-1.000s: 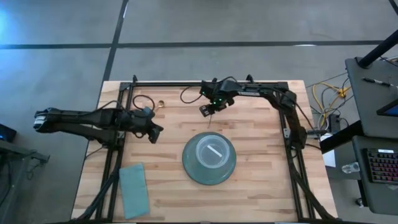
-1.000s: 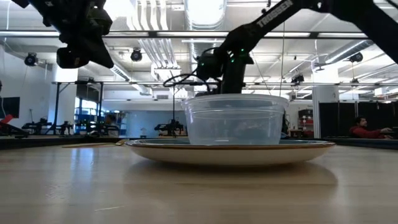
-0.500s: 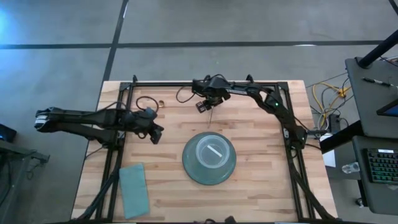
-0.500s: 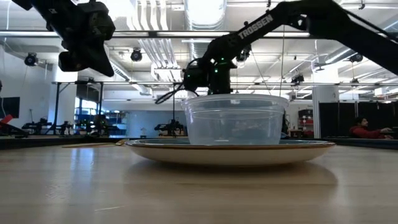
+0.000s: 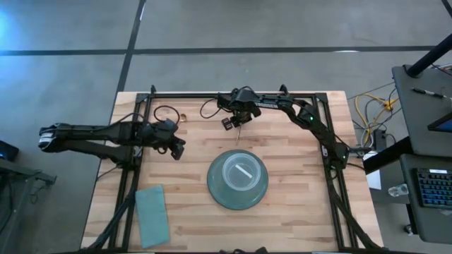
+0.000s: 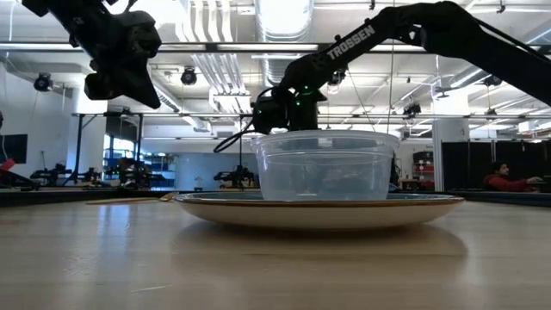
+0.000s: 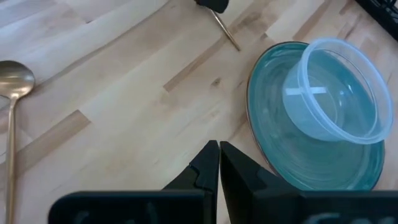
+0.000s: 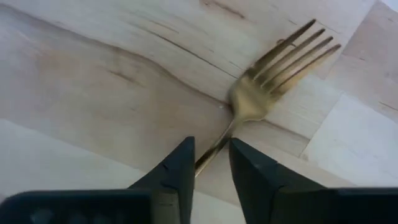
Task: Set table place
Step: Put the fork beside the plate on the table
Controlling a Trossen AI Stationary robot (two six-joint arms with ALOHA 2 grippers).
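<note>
A gold fork (image 8: 273, 68) is between the fingers of my right gripper (image 8: 210, 146), which is closing on it over the far middle of the light wooden table (image 5: 296, 141). In the high view the fork (image 5: 239, 135) points from this gripper (image 5: 228, 124) toward a teal plate (image 5: 215, 190). The plate lies flat on the table at centre and carries a clear plastic bowl (image 5: 239, 173). My left gripper (image 5: 178, 151) is shut and empty above the table, left of the plate; it also shows in its wrist view (image 7: 219, 152). My right gripper has the fork's handle (image 8: 216, 144) between its two open fingers. The handle runs on out past the fingers, with the tines (image 8: 298, 43) at the free end ahead of them. Whether the tines touch the wood, I cannot tell.
A gold spoon (image 7: 13, 78) lies on the table near the far left (image 5: 182, 118). A pale teal folded napkin (image 5: 152, 214) lies at the near left. Black rails (image 5: 212, 94) edge the table. Bare wood lies right of the plate.
My right gripper has come down toward the fork and is closing on it. The fork still points toward the plate.
</note>
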